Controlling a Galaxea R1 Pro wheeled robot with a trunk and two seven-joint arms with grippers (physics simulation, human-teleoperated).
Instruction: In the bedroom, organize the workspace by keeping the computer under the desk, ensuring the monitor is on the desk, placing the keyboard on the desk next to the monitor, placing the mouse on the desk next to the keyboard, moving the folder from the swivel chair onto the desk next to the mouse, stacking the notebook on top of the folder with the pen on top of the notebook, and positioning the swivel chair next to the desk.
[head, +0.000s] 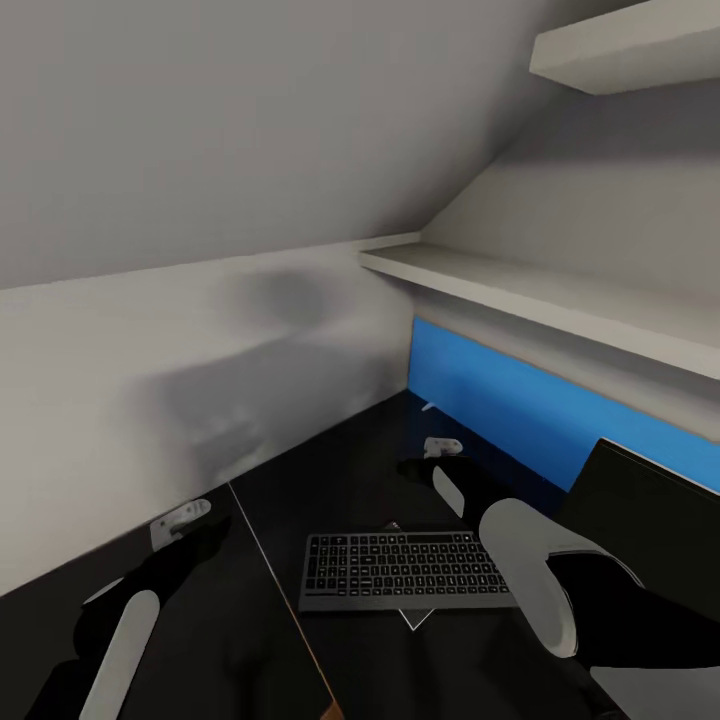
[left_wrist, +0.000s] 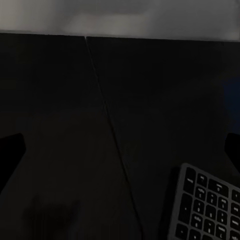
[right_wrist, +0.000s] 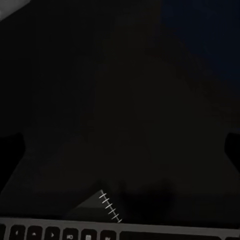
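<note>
Counter (head: 350, 470): we see its black top filling the lower half of the head view, with a thin seam running from centre left down toward the bottom edge; a blue back panel (head: 500, 395) stands along its far side at the right.

Keyboard (head: 405, 570): it lies flat on the counter, low and centre in the head view, black keys facing up. A corner of it also shows at the lower right of the left wrist view (left_wrist: 210, 210), and its space-bar row runs along the bottom edge of the right wrist view (right_wrist: 120, 234).

Flat item under the keyboard (head: 412, 618): a pale pointed corner pokes out below the keyboard's near edge (we cannot tell what it is).

Monitor (head: 650, 520): its dark screen stands on the counter at the right edge, just right of the keyboard, partly behind our right arm.

Left hand (head: 185, 520): it hovers over the counter at lower left, well left of the keyboard; in its wrist view the fingertips (left_wrist: 10, 152) sit wide apart with nothing between them.

Right hand (head: 440, 455): it hangs above the counter just beyond the keyboard's far edge, spread wide and empty.

Shelves (head: 560, 290): two pale shelves run along the wall at upper right.
</note>
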